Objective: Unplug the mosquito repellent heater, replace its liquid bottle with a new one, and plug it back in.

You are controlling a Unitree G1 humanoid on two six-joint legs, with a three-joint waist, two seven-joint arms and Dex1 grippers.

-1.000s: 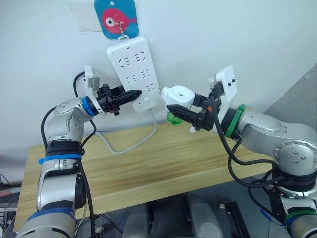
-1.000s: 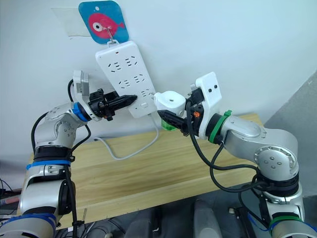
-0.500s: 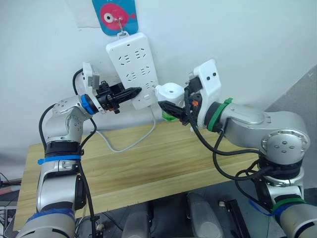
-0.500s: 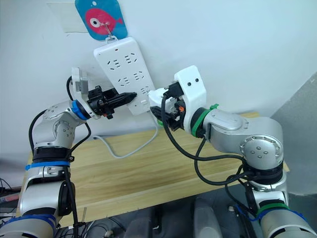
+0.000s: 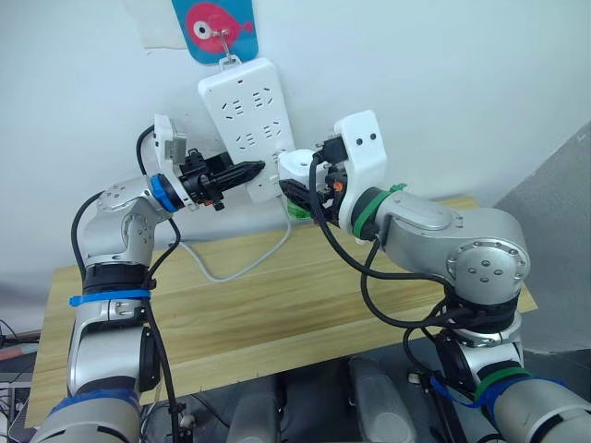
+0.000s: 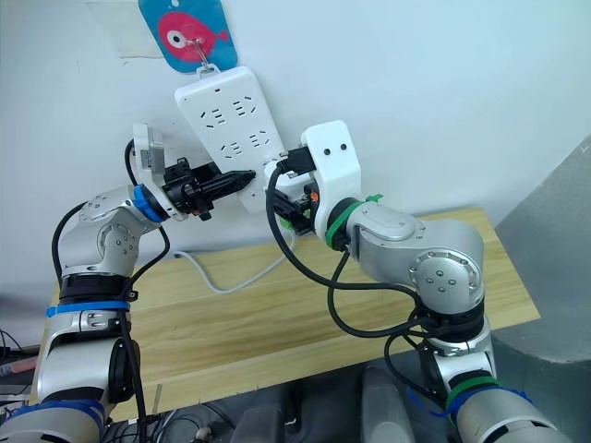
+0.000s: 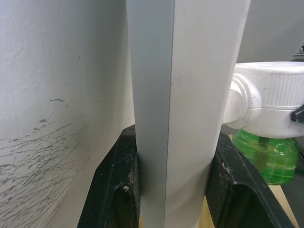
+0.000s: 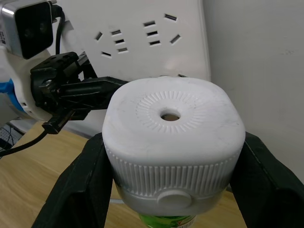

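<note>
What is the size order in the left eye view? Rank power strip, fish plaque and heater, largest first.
1. power strip
2. fish plaque, though the picture's top edge cuts it off
3. mosquito repellent heater, partly hidden

Both arms are silver metal with black cables. The left arm (image 5: 115, 242) wears blue bands, the right arm (image 5: 443, 231) green ones; white camera boxes sit on the wrists.

Left gripper (image 5: 251, 171): arm raised, fingers pinching closed. Right gripper (image 8: 166, 190): arm reaching up leftward, fingers clamping closed.
</note>
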